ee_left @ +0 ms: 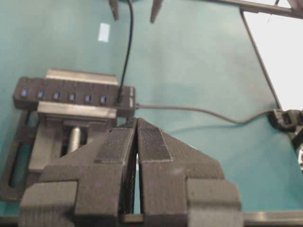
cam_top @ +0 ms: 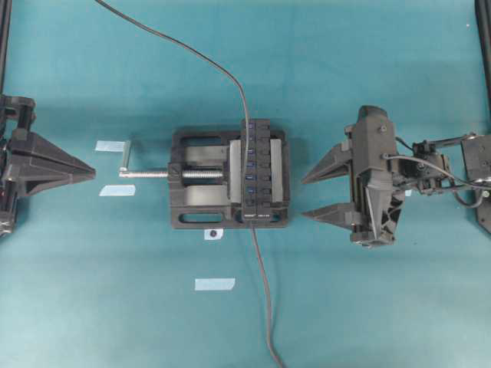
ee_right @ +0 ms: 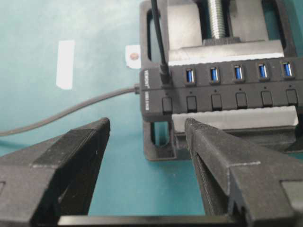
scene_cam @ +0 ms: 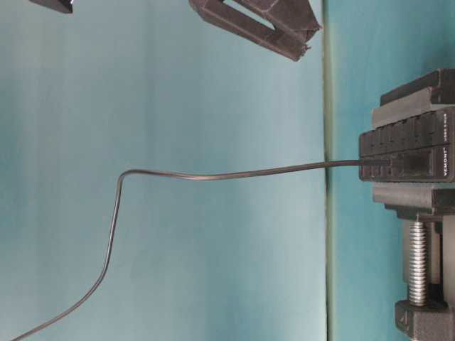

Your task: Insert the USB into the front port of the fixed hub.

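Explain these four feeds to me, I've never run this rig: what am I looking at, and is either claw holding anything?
Two robot arms face each other across a teal table. The overhead view shows both; the table-level view looks along the surface; each wrist view looks out past its own claw. The left gripper is shut and empty. The right gripper is open and empty, pointing at the fixed hub, a black bar of blue ports clamped in a black vise with a silver screw. The USB plug already sits in the end port, as the right wrist view shows. Pale tape strips mark the table.
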You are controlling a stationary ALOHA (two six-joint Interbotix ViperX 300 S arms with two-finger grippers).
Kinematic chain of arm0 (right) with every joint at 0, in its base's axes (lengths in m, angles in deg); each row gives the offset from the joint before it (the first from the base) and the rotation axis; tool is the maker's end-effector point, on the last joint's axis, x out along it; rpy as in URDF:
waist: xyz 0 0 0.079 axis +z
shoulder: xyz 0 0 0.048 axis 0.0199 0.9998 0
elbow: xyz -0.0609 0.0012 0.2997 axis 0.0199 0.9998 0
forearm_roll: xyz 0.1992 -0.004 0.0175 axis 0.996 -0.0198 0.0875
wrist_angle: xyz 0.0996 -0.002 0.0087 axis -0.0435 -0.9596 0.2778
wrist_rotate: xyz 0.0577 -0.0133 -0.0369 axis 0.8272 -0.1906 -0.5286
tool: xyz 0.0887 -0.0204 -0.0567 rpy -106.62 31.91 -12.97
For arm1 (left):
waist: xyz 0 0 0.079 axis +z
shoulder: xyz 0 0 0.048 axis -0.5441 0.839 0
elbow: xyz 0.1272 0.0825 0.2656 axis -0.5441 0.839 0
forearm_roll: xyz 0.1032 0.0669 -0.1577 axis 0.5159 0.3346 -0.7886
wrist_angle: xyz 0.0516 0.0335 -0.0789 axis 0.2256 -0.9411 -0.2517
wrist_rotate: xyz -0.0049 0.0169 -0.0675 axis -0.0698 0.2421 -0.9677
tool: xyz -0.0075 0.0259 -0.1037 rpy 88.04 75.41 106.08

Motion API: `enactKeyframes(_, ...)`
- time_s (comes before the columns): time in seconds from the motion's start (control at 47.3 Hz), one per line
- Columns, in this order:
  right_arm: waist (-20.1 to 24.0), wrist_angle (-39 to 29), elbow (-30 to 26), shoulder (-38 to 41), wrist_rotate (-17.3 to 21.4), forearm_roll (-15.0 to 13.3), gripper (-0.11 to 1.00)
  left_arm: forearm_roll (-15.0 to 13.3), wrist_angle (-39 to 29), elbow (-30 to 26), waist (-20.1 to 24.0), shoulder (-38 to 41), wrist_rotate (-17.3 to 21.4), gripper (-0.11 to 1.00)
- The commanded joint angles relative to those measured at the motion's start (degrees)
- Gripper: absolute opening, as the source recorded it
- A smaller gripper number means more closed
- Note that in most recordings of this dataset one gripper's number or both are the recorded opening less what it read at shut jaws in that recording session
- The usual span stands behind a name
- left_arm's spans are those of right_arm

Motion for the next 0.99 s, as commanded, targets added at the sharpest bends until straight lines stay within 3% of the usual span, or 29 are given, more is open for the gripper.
enactKeyframes(0.0,0.2,0.7,-0.4,-1.1,0.5,0.1,0.68,0.1,0.3,-1.1,-0.2,0.4,0.0,0.00)
enactKeyframes(0.972,-0.4,3.2,0.4,-1.1,0.5,0.1,0.68,0.2,0.1,-0.9,-0.1,0.6,0.0,0.00)
